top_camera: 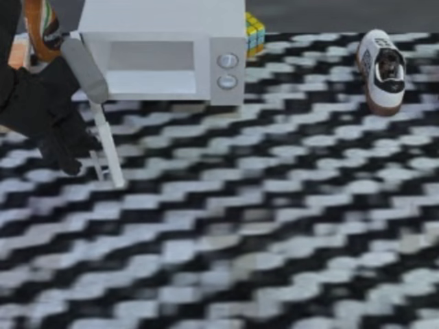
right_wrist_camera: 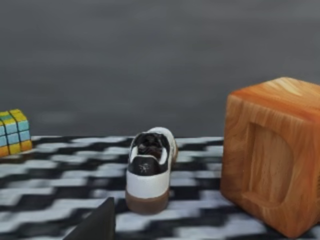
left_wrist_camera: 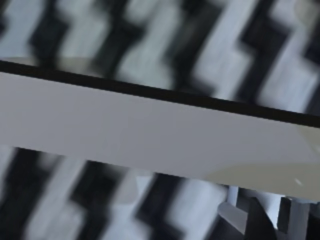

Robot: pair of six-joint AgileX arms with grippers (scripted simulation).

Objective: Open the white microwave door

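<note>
Already the door (top_camera: 103,130) stands swung well out from the white microwave (top_camera: 164,58), with your left gripper (top_camera: 72,147) at its free edge; you cannot tell its finger opening. Expect a light, stiff, slick panel, so hold the thin handle edge.

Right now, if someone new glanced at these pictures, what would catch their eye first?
The white microwave at the table's far left, its door swung wide open toward the front. My left claw sits right at that door's outer edge. Farther right, a white shoe lies on the black-and-white zigzag cloth.
</note>
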